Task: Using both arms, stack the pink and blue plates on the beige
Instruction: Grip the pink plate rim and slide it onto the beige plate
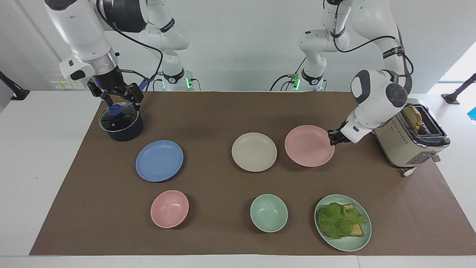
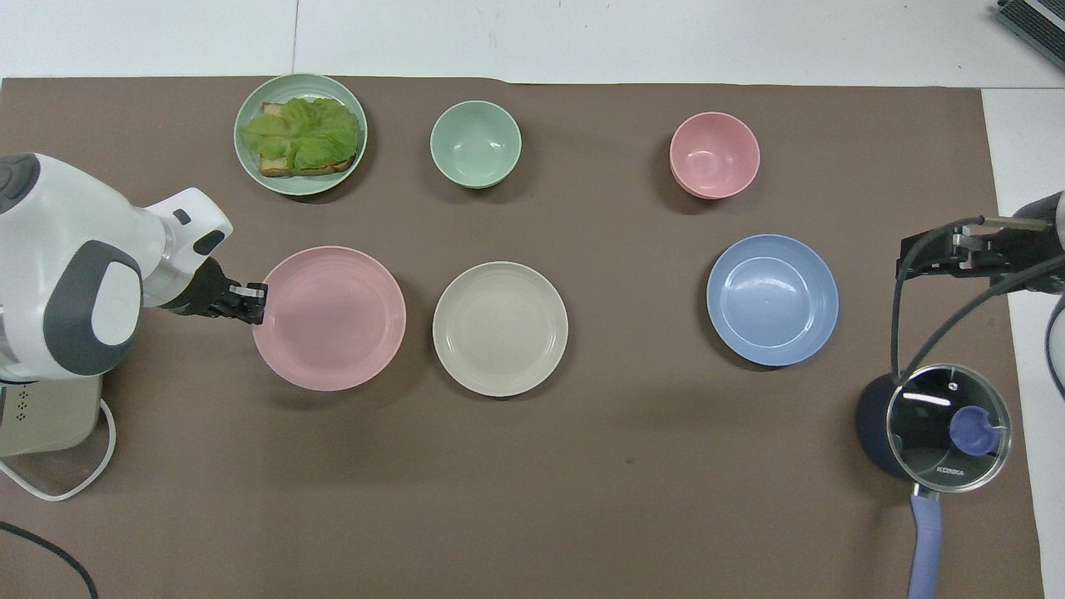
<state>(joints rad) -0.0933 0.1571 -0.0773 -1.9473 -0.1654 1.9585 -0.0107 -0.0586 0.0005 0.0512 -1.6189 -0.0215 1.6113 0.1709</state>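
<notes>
My left gripper (image 1: 332, 138) (image 2: 254, 302) is shut on the rim of the pink plate (image 1: 309, 145) (image 2: 329, 318). It holds the plate roughly level, a little above the mat, beside the beige plate (image 1: 254, 152) (image 2: 500, 329) on the left arm's side. The two rims are close but do not overlap. The blue plate (image 1: 159, 160) (image 2: 772, 299) lies flat on the mat toward the right arm's end. My right gripper (image 1: 118, 97) (image 2: 944, 252) hangs open and empty over the mat, beyond the lidded pot, and that arm waits.
A dark pot with a glass lid (image 1: 121, 123) (image 2: 944, 424) stands nearer the robots than the right gripper. A toaster (image 1: 412, 143) (image 2: 42, 416) stands beside the left arm's wrist. A pink bowl (image 1: 169, 209), a green bowl (image 1: 269, 213) and a green plate (image 1: 349, 243) with lettuce on bread sit farther from the robots.
</notes>
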